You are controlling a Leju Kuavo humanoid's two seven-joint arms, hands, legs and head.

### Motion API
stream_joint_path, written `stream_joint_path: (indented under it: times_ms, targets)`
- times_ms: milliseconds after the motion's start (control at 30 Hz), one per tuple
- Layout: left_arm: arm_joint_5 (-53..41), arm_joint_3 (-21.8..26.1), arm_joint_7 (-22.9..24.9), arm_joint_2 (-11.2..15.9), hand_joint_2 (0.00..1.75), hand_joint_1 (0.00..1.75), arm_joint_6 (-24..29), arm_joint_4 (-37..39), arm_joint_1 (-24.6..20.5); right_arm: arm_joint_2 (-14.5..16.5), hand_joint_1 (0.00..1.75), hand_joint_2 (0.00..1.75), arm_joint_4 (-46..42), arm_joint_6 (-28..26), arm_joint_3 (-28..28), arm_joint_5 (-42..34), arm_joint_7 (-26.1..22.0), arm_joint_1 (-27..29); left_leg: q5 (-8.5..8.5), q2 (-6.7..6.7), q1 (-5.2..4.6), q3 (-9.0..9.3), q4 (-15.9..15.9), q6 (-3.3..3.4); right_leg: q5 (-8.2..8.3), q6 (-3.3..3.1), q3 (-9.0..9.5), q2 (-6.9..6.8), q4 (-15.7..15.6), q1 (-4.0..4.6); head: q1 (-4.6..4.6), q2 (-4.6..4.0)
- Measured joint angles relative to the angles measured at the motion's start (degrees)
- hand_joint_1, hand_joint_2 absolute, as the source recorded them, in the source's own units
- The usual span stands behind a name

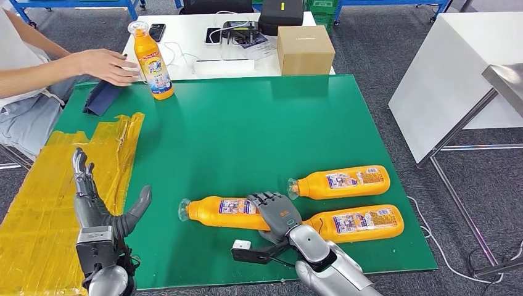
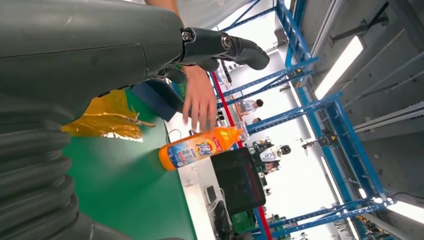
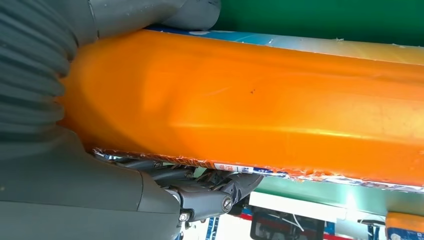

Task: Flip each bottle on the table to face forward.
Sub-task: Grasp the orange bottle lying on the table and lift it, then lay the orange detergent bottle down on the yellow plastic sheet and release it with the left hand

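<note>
Three orange bottles lie on their sides on the green mat (image 1: 247, 135). My right hand (image 1: 275, 214) grips the base end of the left lying bottle (image 1: 219, 211), whose cap points left. In the right wrist view that bottle (image 3: 260, 110) sits between the thumb and the fingers (image 3: 210, 192). Two more bottles lie to the right, one farther (image 1: 342, 181) and one nearer (image 1: 364, 222). A fourth bottle (image 1: 154, 61) (image 2: 197, 148) stands upright at the back left, beside a person's hand (image 1: 108, 65) (image 2: 200, 100). My left hand (image 1: 98, 206) is raised at the front left, fingers spread, holding nothing.
Yellow tape (image 1: 74, 179) covers the mat's left side, with a blue cloth (image 1: 102, 98) behind it. A cardboard box (image 1: 305, 49), a black case (image 1: 280, 15) and phones sit on the white table behind. Another white table (image 1: 450, 74) stands at right.
</note>
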Motion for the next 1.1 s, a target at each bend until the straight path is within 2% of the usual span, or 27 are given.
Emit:
stream_joint_path:
  times_ms: [133, 200, 333, 500, 667, 833, 1100]
  targets:
    - [0.0, 0.0, 0.5, 0.0, 1.75, 0.00, -1.0, 0.1, 0.0, 0.1, 1.75, 1.75, -0.2, -2.2, -0.2, -0.7, 0.2, 0.5, 0.00, -0.03, 0.00, -0.01, 0.0, 0.00, 0.00, 0.00, 0.02, -0.01, 0.0, 0.00, 0.00, 0.00]
    - [-0.1, -0.1, 2.0, 0.0, 1.75, 0.00, -2.7, 0.0, 0.2, 0.5, 1.75, 1.75, -1.4, -6.4, -1.2, -1.7, 0.0, 2.0, 0.02, -0.08, 0.00, -0.09, 0.0, 0.01, 0.01, 0.01, 0.18, -0.03, 0.0, 0.00, 0.00, 0.00]
    - [-0.2, -1.1, 8.2, 0.0, 1.75, 0.00, -8.9, -0.5, 1.0, 1.4, 1.75, 1.75, -7.9, -15.3, -5.9, -3.6, -1.6, 8.1, 0.09, -0.10, 0.00, -0.52, 0.0, 0.04, 0.07, 0.04, 0.15, -0.03, 0.0, 0.00, -0.01, 0.00]
    - [2.8, -3.6, 12.0, 0.6, 1.75, 0.00, -15.3, -1.0, 1.3, 2.9, 1.75, 1.75, -15.3, -21.5, -11.6, -6.6, -6.4, 12.8, 0.06, -0.07, 0.00, -0.68, 0.0, 0.03, 0.05, 0.04, -0.04, -0.02, 0.0, 0.00, -0.01, 0.00]
    - [10.7, -5.7, 16.6, 1.6, 1.75, 0.00, -23.5, -0.9, 1.3, 4.3, 1.75, 1.75, -19.2, -27.9, -15.4, -11.0, -12.2, 15.5, 0.05, -0.05, 0.00, -0.78, 0.0, 0.03, 0.04, 0.03, -0.15, -0.01, 0.0, 0.00, 0.00, 0.00]
    - [15.2, -7.4, 17.1, 2.5, 1.75, 0.00, -26.3, -0.3, 1.0, 5.7, 1.75, 1.75, -21.7, -30.3, -17.3, -14.9, -16.6, 16.7, 0.06, -0.03, 0.00, -0.78, 0.0, 0.03, 0.04, 0.03, -0.15, -0.01, 0.0, 0.00, 0.01, 0.00]
    - [15.6, -8.0, 17.2, 3.3, 1.75, 0.00, -26.5, 0.1, 0.6, 6.5, 1.75, 1.75, -23.3, -30.4, -18.4, -15.4, -17.3, 17.3, 0.05, -0.03, 0.00, -0.79, 0.0, 0.03, 0.04, 0.03, -0.16, -0.01, 0.0, 0.00, 0.01, 0.00]
